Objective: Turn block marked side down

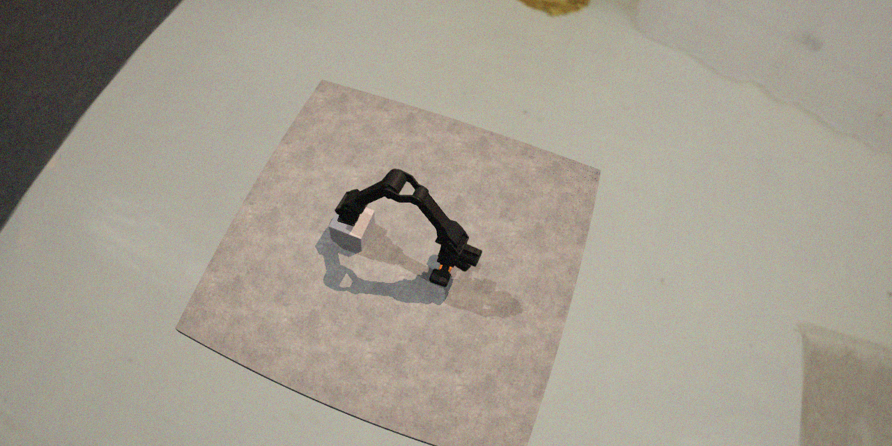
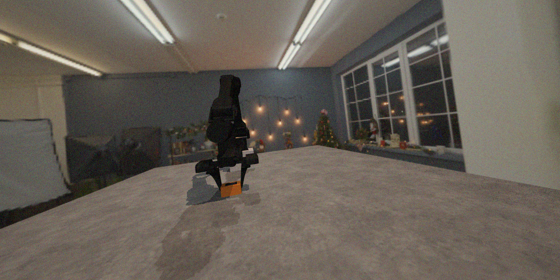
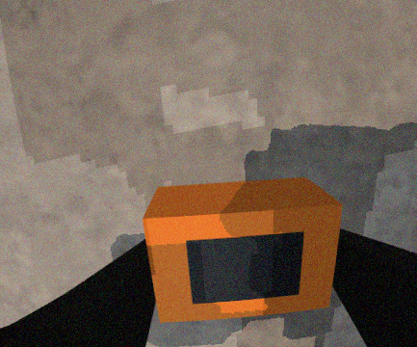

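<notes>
The orange block has a dark rectangular mark on its upper face, turned up toward the wrist camera. It sits low at the table; I cannot tell for certain whether its underside touches. My black gripper points down and is shut on the block, with one finger at each short end. The arm and one finger hide most of the block in the top view.
The arm's pale base block stands on the table behind the gripper as seen in the exterior view. The arm arches from it to the block. Shadows of the arm lie on the table. The table's edges show around it in the top view.
</notes>
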You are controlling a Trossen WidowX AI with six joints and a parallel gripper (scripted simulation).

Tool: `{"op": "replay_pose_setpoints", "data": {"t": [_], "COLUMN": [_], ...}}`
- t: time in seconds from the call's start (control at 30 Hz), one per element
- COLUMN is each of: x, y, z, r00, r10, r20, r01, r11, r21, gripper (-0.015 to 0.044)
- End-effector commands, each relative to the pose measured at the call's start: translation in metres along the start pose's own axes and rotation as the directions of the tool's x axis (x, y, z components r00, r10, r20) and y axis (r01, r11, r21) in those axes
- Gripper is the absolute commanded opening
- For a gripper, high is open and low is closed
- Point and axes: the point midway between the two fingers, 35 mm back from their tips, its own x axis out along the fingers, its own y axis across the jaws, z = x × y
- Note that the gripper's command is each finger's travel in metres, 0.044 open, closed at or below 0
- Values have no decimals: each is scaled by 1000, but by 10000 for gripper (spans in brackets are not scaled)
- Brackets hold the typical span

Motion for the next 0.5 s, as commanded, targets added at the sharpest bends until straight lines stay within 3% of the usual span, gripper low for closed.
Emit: {"op": "replay_pose_setpoints", "data": {"t": [0.0, 0.23, 0.43, 0.47], "x": [0, 0, -29, -30], "y": [0, 0, 0, 0], "z": [0, 0, 0, 0], "r00": [1000, 1000, 1000, 1000], "r10": [-3, -3, -3, -3], "r20": [0, 0, 1, 1], "r01": [3, 3, 3, 3], "r11": [1000, 1000, 1000, 1000], "r21": [0, 0, 0, 0], "gripper": [209, 162, 5, 0]}}
